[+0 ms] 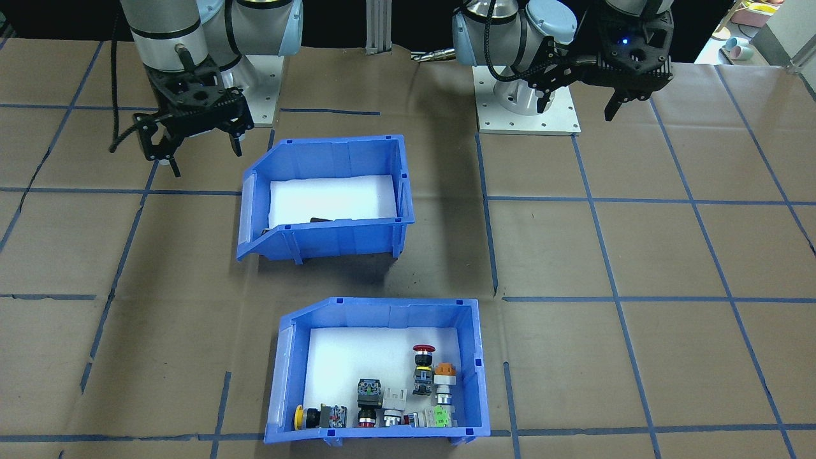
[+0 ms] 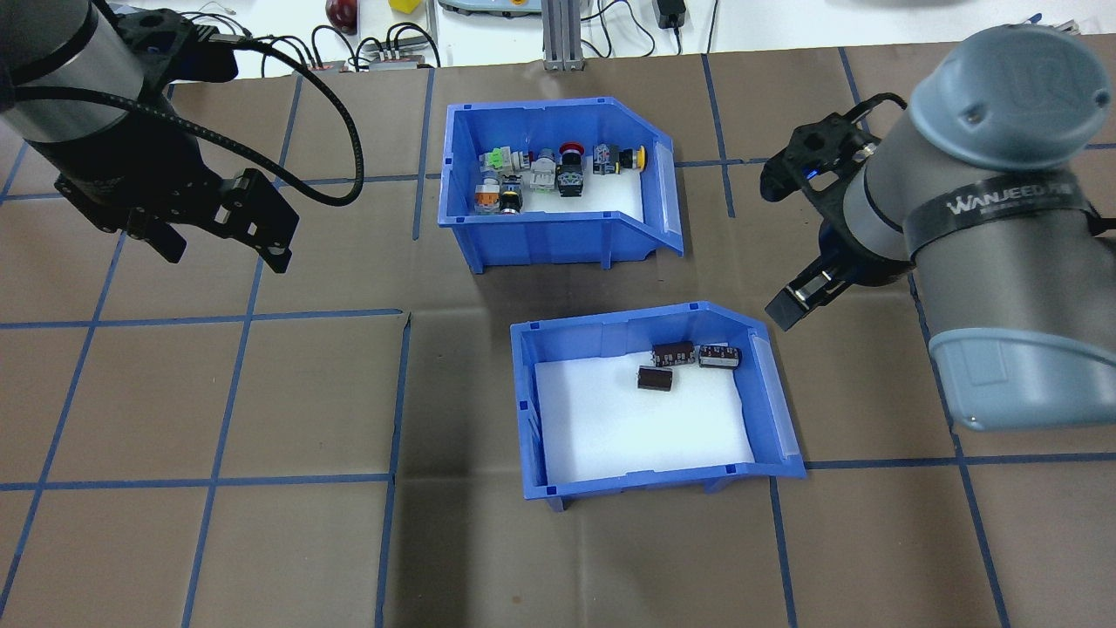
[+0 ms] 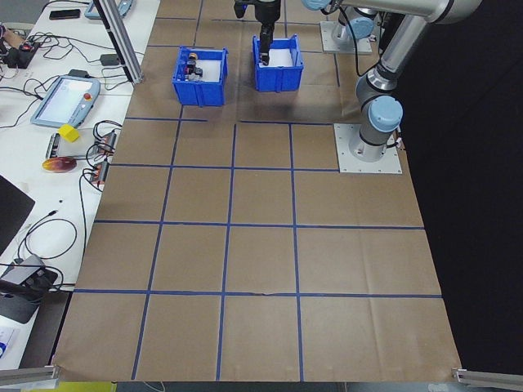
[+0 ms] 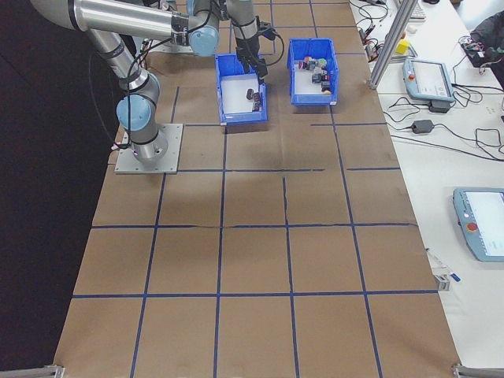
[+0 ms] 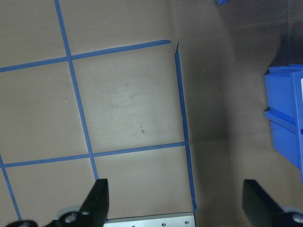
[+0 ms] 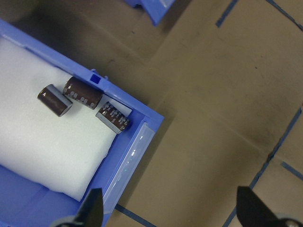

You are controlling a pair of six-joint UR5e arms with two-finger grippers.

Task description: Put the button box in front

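Seen from across the table, the button box [image 1: 379,373], a blue bin holding red, yellow, orange and green push-buttons, sits nearest the camera on the brown paper-covered table [image 1: 637,255], with a second blue bin [image 1: 328,197] between it and the robot's bases; the right gripper [image 1: 191,137] hangs with its fingers spread above the table at the view's left, and the left gripper [image 1: 577,102] hangs spread at the upper right, neither holding anything. From over the robot's shoulders, the button box [image 2: 558,187] lies on the far side of the table, beyond the second bin [image 2: 649,401], which holds three dark capacitors [image 2: 689,362]; the left gripper [image 2: 222,240] hovers well apart from both bins, the right gripper [image 2: 806,296] just beside the second bin's open front. From the table's left end, the two bins stand side by side far off, the button box [image 3: 200,69] toward the operators' bench. From the right end, the button box [image 4: 315,71] is again the bin nearer the bench. The left wrist camera shows bare gridded paper between wide-open fingers [image 5: 97,201] and a blue bin edge at right. The right wrist camera shows the capacitors [image 6: 83,97] on white liner, with its fingers [image 6: 92,208] wide apart.
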